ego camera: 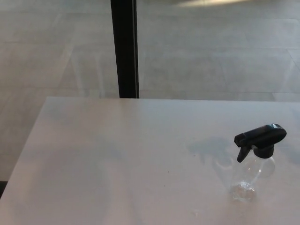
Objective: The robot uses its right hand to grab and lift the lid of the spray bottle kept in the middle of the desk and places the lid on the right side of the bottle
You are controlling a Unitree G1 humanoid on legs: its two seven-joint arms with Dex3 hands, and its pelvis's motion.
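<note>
So far nothing of the task shows as done. The bottle point(251, 176) stands upright on the pale bench point(117, 164), toward the right side of the head view, and its clear body is hard to make out against the surface. The black lid point(260, 138) (a trigger sprayer, nozzle pointing to picture left) sits on the neck, seemingly fully seated, and nothing touches it.

Neither robot hand is in the picture, so whether the right one is open or closed cannot be told; the same goes for the left. No arm or forearm enters from either edge.

Everything is left, as far as I can judge: the right robot hand has to come in from the picture's right, close on the lid, lift it free of the neck, and set it down on the bench to the right of the bottle. The bench there looks bare, though little of it shows before the frame ends. Since the bottle looks light and empty, it may lift or tip with the lid if the lid sits tight.

Beyond the bench lie a grey floor point(211, 56) and a dark post point(125, 47).
</note>
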